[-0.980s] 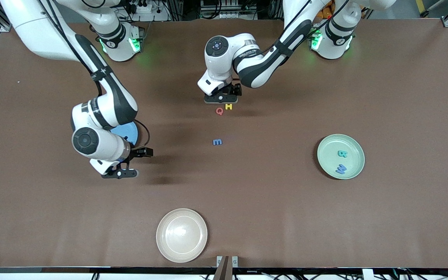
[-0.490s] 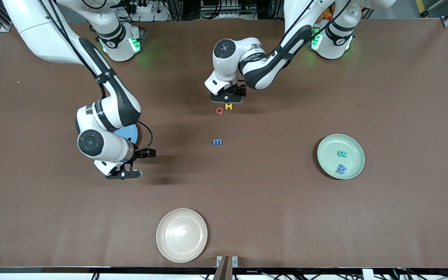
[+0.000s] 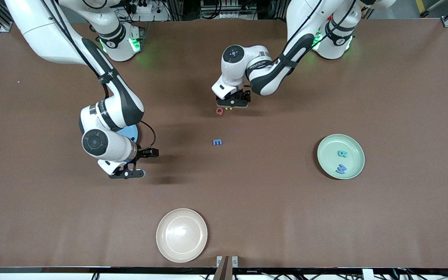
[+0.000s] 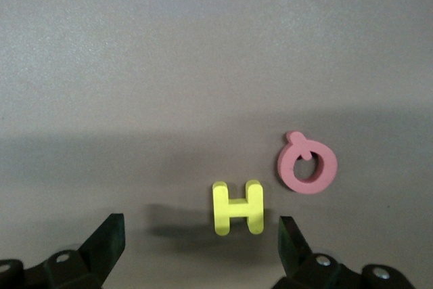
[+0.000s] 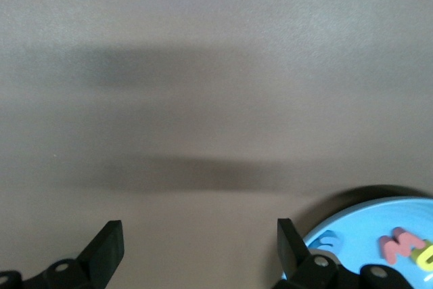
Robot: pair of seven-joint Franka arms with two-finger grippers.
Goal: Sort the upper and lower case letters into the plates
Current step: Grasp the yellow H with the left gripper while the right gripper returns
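The left gripper (image 4: pixel 196 241) hangs low over the yellow H (image 4: pixel 237 207), jaws wide open and holding nothing. The red Q (image 3: pixel 219 111) lies just beside the H, toward the right arm's end of the table (image 3: pixel 403 97). From the Q, the blue m (image 3: pixel 217 142) lies at 6 o'clock in the front view. The mint green plate (image 3: pixel 354 147) holds a teal letter (image 3: pixel 342 154) and a blue letter (image 3: pixel 341 169). The right gripper (image 5: pixel 196 241) is over the bare table beside the blue plate (image 5: pixel 365 225), jaws wide open and empty; this plate holds some letters (image 5: pixel 399 247). A cream plate (image 3: pixel 181 235) sits nearest the front camera.
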